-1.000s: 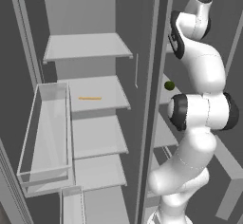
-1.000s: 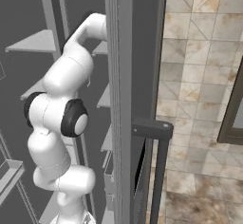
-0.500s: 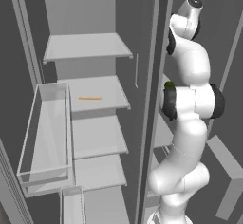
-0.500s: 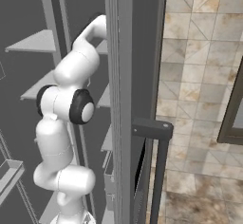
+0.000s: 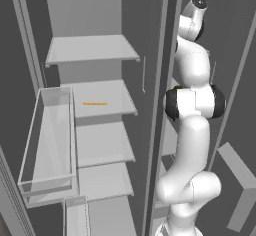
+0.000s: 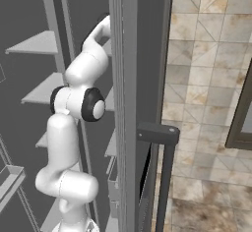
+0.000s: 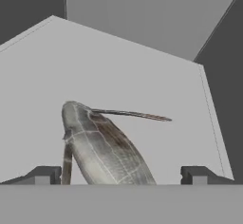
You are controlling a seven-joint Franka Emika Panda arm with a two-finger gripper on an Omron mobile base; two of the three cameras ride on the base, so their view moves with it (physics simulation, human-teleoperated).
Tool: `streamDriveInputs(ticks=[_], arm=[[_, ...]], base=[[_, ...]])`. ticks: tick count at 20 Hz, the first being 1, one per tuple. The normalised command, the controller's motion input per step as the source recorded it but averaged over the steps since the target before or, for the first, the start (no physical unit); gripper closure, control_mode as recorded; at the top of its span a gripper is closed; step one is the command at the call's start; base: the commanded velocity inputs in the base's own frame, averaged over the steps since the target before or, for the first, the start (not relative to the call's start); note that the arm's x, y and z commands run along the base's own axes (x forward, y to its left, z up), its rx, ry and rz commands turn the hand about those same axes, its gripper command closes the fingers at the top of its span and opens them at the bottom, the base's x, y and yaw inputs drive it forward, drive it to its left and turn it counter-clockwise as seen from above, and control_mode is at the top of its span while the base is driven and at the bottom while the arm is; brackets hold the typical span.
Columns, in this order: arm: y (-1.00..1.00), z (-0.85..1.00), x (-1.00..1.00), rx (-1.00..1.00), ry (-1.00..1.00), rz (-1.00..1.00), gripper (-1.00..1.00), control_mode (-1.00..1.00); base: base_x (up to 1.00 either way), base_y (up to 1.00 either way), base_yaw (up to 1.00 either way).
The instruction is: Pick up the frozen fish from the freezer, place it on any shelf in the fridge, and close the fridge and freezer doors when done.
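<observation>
The frozen fish (image 7: 102,147), dark grey and scaly with a thin tail-like spine, lies tilted on a pale freezer shelf (image 7: 142,66) in the hand view. My gripper (image 7: 121,178) is open, its fingertips (image 7: 45,174) wide apart with the fish's near end between them. In the left base view my arm (image 5: 192,100) reaches up into the narrower compartment right of the divider (image 5: 162,105). The fridge (image 5: 100,97) with broad shelves stands open on the left. The freezer door (image 6: 125,103) stands open edge-on in the right base view, with its dark handle (image 6: 165,177).
A thin orange sliver (image 5: 94,103) lies on the second fridge shelf. A clear door bin (image 5: 47,135) hangs on the open fridge door at the left. A stone-tiled wall (image 6: 211,78) lies right of the freezer door.
My arm has straightened and risen, its elbow lifting and shifting a little left toward the divider. The small green ball seen beside the arm earlier is now covered by it.
</observation>
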Motion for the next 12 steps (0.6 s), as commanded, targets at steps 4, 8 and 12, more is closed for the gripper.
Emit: streamDriveInputs(ticks=[4, 8, 12], arm=[[-0.03, -0.07, 0.33, 0.00, 0.00, 0.03, -1.00, -1.00], [-0.22, -0.32, 0.06, 0.00, 0.00, 0.05, 1.00, -1.00], [-0.28, -0.33, 0.00, 0.00, -0.02, 0.04, 1.00, -1.00]], base=[[0.00, 0.00, 0.00], [0.00, 0.00, 0.00], [0.00, 0.00, 0.00]])
